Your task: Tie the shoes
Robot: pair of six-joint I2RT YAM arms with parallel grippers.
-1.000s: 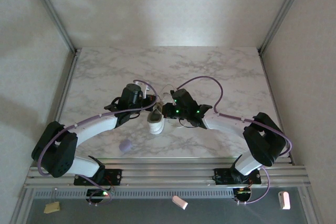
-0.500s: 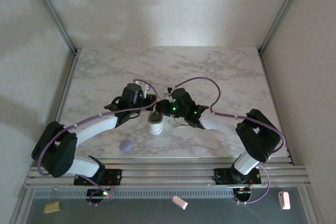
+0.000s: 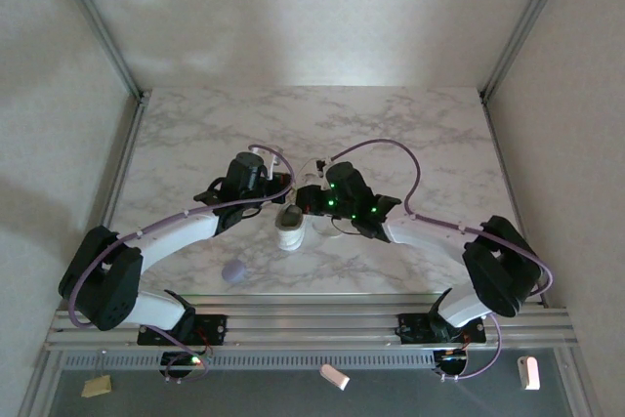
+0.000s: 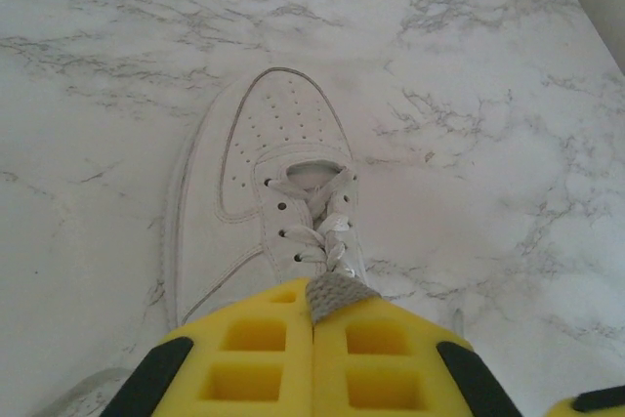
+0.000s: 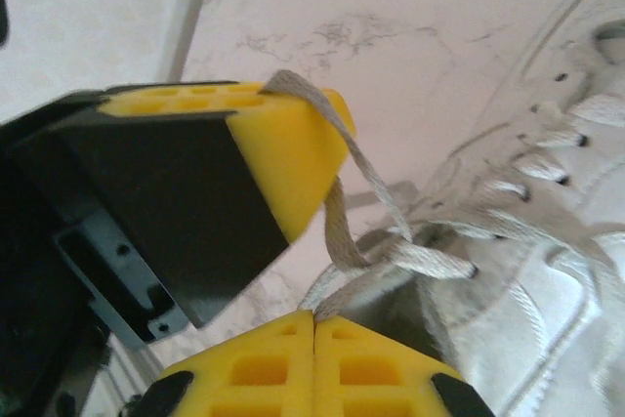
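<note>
So the left gripper (image 4: 312, 324) first: its yellow foam fingers are pressed flat together at the bottom of its wrist view, with a stub of thin white lace (image 4: 337, 290) nipped in the seam. The right gripper (image 5: 314, 324) is the same story. Its fingers are squeezed tight at the bottom of its own view, and another strand seems to run down into the seam, though I can't see its end. That strand also drapes over the left gripper's fingertip (image 5: 293, 139) in the upper left of that frame.

Both strands come off the small white low-top sneaker (image 4: 259, 192), which sits flat on its sole mid-frame in the left wrist view, toe pointing up the picture. Overhead it's dead centre (image 3: 291, 226), tucked just under the two wrists.

Progress-wise I'd call it early. The lace is threaded through the eyelets and the strands look to cross near the top ones, but there's only one loop, held up by the left gripper, no bow, nothing snugged. The rest of the bow and the tightening are left.

Around it there's the grey-veined white marble tabletop (image 3: 410, 124) and a little lavender round blob (image 3: 232, 271) lower left of the shoe, well apart and no bother. The real nuisance is crowding, I reckon: both grippers sit nearly touching over the tongue, with purple cables (image 3: 376, 148) arching above.
</note>
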